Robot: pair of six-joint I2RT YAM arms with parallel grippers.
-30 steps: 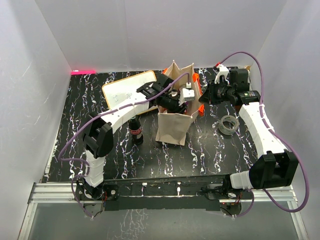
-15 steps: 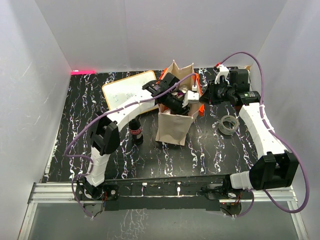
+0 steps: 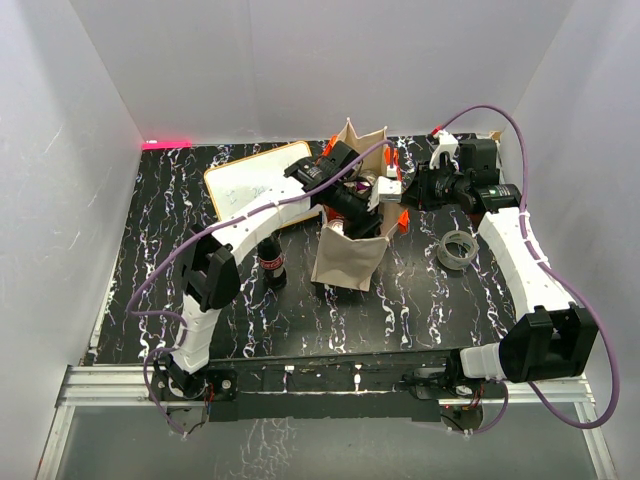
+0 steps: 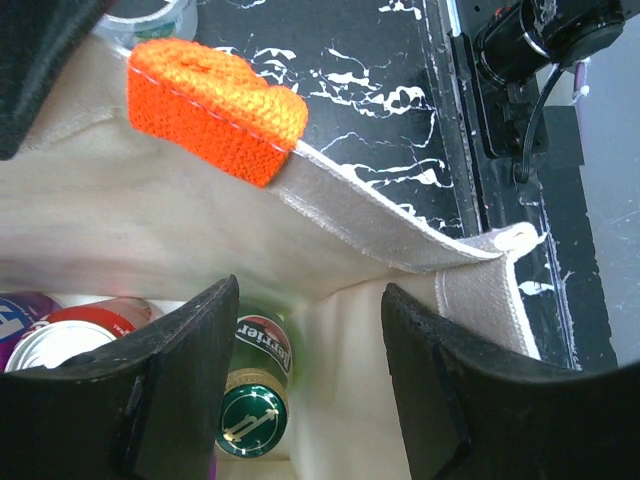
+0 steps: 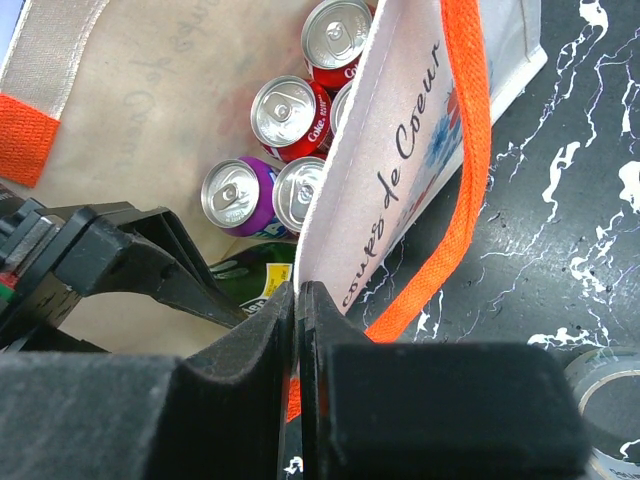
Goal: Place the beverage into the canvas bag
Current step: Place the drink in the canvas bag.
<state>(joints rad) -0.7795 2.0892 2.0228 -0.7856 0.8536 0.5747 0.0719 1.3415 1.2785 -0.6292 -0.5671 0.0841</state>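
Bottle [image 4: 252, 405] inside canvas bag [image 4: 150, 230], beneath left gripper [image 4: 308, 310]

table [image 3: 150, 260]: black marbled | on it: canvas bag [image 3: 345, 262], whiteboard [image 3: 250, 182], dark bottle [image 3: 271, 263], tape roll [image 3: 458, 249]

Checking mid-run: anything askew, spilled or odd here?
Only the canvas bag: it looks skewed rather than standing square, with the right gripper shut on its rim and holding that side out. The cans inside show their tops, and nothing looks spilled.
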